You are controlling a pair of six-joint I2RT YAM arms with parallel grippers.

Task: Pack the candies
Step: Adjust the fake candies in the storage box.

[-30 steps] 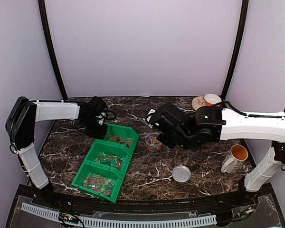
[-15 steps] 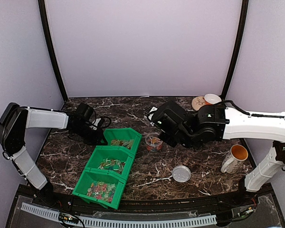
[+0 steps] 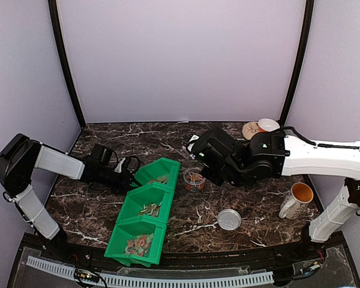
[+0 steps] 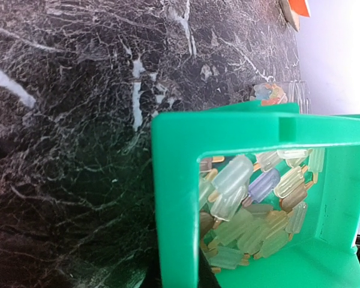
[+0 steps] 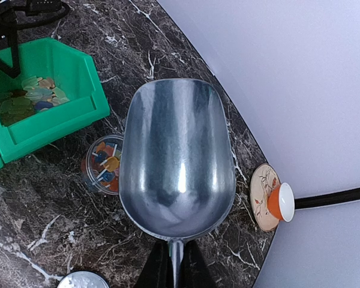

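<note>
Table: dark marbled table [image 3: 258, 198] is carrying everything in the scene.
Right arm: right arm [image 3: 324, 157] is reaching in from the right edge toward the middle of the table.
Left arm: left arm [image 3: 60, 163] is lying low and stretching toward the far end of the bin row.
Green bins: three joined green bins [image 3: 127, 211] are sitting in a slanted row left of centre, running from near to far.
Left gripper: left gripper [image 3: 132, 176] is clenching the rim of the farthest bin. The wrist view shows that wall running down between the fingers.
Scoop: metal scoop [image 5: 177, 159] is hanging empty, bowl up, just beside the jar and overlapping its edge in the wrist view.
Right gripper: right gripper [image 5: 174, 264] is pinching the scoop's thin handle, jaws closed on it.
Mug: white mug [image 3: 297, 200] with an orange inside is standing upright at the right.
Jar: clear round jar [image 3: 194, 180] is standing uncapped just right of the farthest bin, with a few sweets inside.
Lid: grey lid [image 3: 229, 219] is lying flat on the table, apart from the jar.
Coaster and cup: coaster [image 3: 249, 130] and small cup [image 3: 267, 125] are sitting at the back right.
Candies: candies [image 4: 252, 204] are lying heaped in all three bins. The farthest bin's are pale green, yellowish and orange.
</note>
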